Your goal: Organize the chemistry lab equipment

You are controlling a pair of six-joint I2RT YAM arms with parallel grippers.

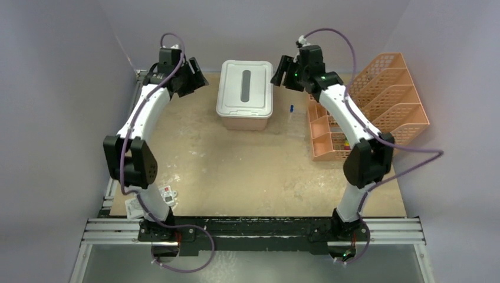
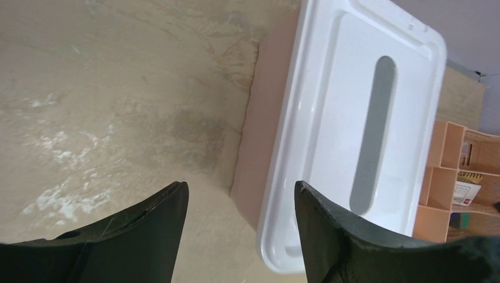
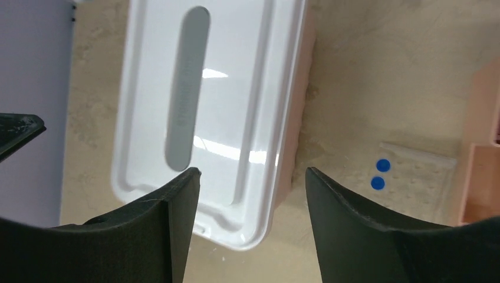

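Observation:
A clear plastic piece with two blue-capped items (image 3: pixel 380 174) lies on the table right of the pink tub; it also shows in the top view (image 1: pixel 292 115). Small white packets (image 1: pixel 167 194) lie at the near left by the left arm's base. My left gripper (image 1: pixel 197 78) hangs open and empty over the tub's left edge (image 2: pixel 240 191). My right gripper (image 1: pixel 281 72) hangs open and empty over the tub's right edge (image 3: pixel 252 174). The wire ring, tongs and wire triangle are out of view.
The pink tub with its white lid (image 1: pixel 244 91) stands at the back middle. Orange mesh racks (image 1: pixel 389 88) and an orange compartment organizer (image 1: pixel 327 132) holding small items stand at the right. Purple walls close in the back and sides.

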